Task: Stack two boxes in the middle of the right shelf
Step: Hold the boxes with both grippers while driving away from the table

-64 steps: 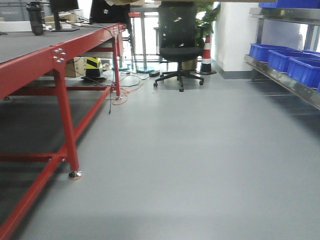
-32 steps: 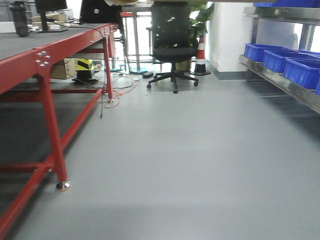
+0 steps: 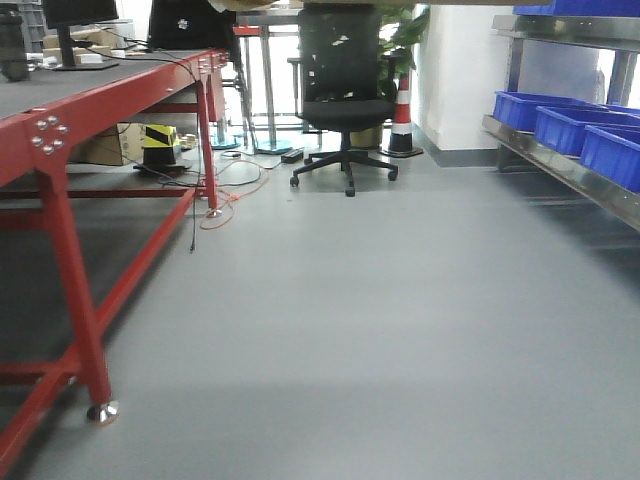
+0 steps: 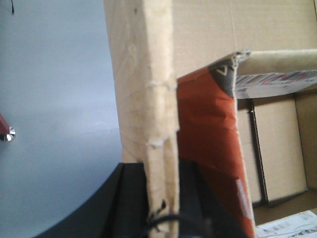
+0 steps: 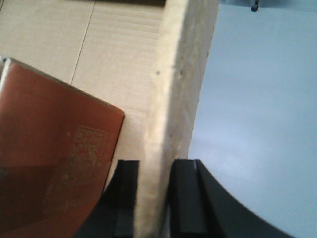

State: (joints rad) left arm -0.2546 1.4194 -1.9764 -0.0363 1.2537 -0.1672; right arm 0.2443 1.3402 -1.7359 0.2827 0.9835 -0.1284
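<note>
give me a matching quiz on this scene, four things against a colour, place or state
1 workbench frame
2 office chair
3 bins
4 left hand

a blue
b shut on the wall of a cardboard box
c red
d on wheels, at the far end of the floor

Pairs: 1-c, 2-d, 3-a, 4-b

Low front view; wrists at box (image 4: 158, 74)

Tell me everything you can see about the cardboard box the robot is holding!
The cardboard box is plain brown corrugated board, open, with rough, pale wall edges. The left end effector pinches one wall and the right end effector pinches another, holding it above the grey floor. Inside are a reddish-orange glossy piece and a white printed label.
</note>
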